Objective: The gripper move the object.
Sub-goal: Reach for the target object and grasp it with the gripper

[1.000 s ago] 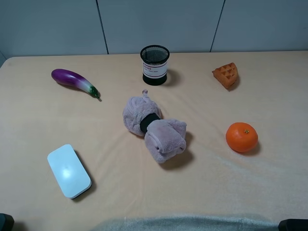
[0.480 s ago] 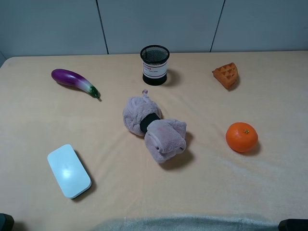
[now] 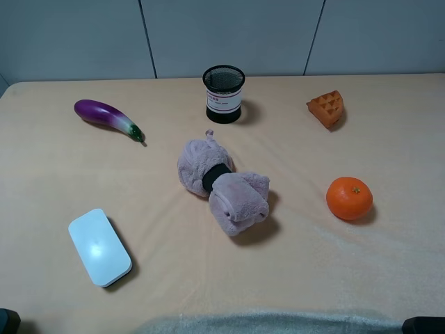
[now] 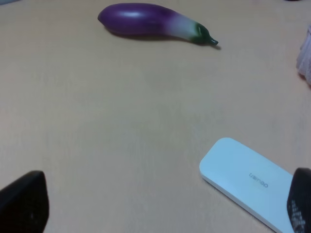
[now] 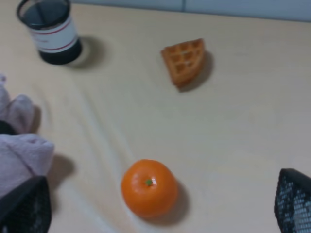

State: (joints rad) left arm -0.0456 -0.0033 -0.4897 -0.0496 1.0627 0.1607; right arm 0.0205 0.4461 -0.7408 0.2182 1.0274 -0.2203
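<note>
The mauve-pink plush toy point(image 3: 222, 184), with a black band round its middle, lies in the middle of the table. Part of it shows in the right wrist view point(image 5: 22, 148), and a sliver shows in the left wrist view point(image 4: 306, 56). My left gripper point(image 4: 160, 204) is open and empty, raised over the table's front left, with a white box between it and the toy. My right gripper point(image 5: 159, 206) is open and empty near the front right, facing an orange. Both grippers are well away from the toy. In the exterior view only dark slivers of the arms show at the bottom corners.
A purple eggplant point(image 3: 108, 118) lies at back left. A black mesh cup point(image 3: 223, 93) stands behind the toy. A waffle piece point(image 3: 327, 108) lies at back right, an orange point(image 3: 349, 198) to the toy's right, and a white box point(image 3: 99, 247) at front left.
</note>
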